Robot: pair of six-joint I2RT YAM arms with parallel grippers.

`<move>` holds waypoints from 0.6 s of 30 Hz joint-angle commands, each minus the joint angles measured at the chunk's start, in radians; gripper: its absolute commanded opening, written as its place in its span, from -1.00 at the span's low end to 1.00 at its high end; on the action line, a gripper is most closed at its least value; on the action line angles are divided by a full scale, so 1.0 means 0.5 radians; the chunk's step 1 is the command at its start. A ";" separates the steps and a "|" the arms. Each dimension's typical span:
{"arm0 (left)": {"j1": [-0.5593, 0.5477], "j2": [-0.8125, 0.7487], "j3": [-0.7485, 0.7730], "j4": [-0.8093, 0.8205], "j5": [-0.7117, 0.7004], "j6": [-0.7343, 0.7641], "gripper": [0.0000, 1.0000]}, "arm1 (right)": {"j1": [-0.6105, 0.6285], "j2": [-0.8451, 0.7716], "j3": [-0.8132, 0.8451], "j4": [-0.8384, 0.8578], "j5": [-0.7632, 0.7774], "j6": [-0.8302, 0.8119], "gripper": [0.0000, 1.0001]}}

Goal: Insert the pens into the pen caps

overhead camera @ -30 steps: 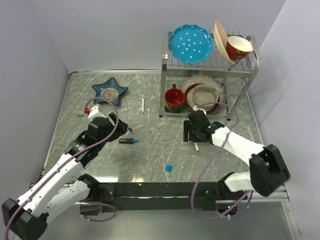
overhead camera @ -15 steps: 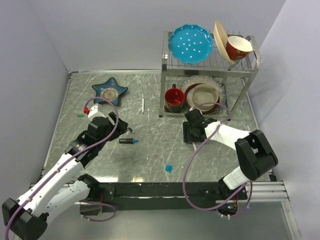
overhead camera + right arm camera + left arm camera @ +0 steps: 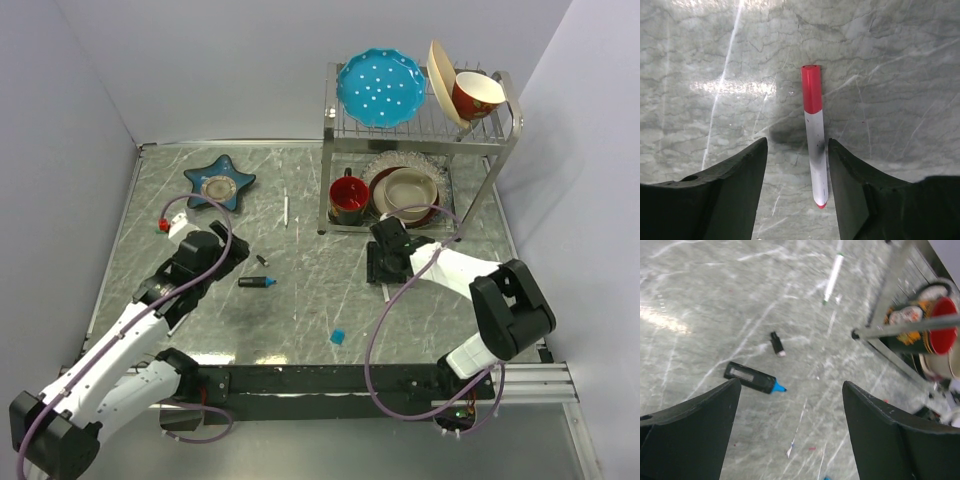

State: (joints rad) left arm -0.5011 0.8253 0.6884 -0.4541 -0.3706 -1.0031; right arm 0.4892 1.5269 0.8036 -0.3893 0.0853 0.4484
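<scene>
Toward the right edge of the desk (image 3: 300, 300), the right gripper (image 3: 796, 145), jaws spread, straddles the red pen (image 3: 814, 135), apparently needing only to pinch and lift; the left gripper (image 3: 790, 385) gapes wide.

Red-ended pen (image 3: 815, 145) flat beneath my right gripper (image 3: 797, 145), blue-tipped black marker (image 3: 751, 377) near tiny black cap (image 3: 776, 343), thin white pen (image 3: 833, 271), blue cap (image 3: 338, 337) apart

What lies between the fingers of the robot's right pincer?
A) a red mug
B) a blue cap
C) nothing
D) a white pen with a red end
D: the white pen, red at one end, lies on the table between the fingers of the open right pincer.
</scene>
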 commanded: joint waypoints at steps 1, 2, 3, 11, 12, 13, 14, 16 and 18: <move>0.121 0.076 0.031 -0.085 -0.105 -0.190 0.74 | -0.015 -0.255 0.019 -0.028 0.038 0.042 0.21; 0.146 0.086 0.031 -0.162 -0.130 -0.257 0.74 | -0.015 -0.310 0.001 -0.028 0.008 0.054 0.22; 0.161 0.092 0.022 -0.202 -0.136 -0.431 0.75 | -0.015 -0.417 -0.012 -0.019 -0.014 0.057 0.22; 0.180 0.178 0.049 0.252 0.397 0.477 0.61 | 0.043 -0.964 -0.202 0.058 -0.241 0.106 0.24; 0.180 0.202 0.111 0.206 0.464 0.825 0.63 | 0.049 -1.077 -0.220 0.082 -0.296 0.112 0.24; 0.177 0.257 0.178 0.163 0.568 0.974 0.63 | 0.052 -1.133 -0.236 0.094 -0.324 0.119 0.24; 0.177 0.291 0.309 0.120 0.606 1.127 0.64 | 0.052 -1.191 -0.257 0.107 -0.342 0.140 0.24; 0.177 0.380 0.414 -0.024 0.597 1.520 0.64 | 0.055 -1.347 -0.276 0.143 -0.400 0.165 0.25; 0.177 0.420 0.498 -0.092 0.588 1.849 0.62 | 0.055 -1.491 -0.279 0.165 -0.416 0.183 0.25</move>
State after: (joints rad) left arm -0.4137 1.0042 0.8158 -0.4614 -0.1440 -0.5388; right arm 0.5110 0.9054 0.6724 -0.3744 -0.0635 0.5095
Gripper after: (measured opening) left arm 0.817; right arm 0.623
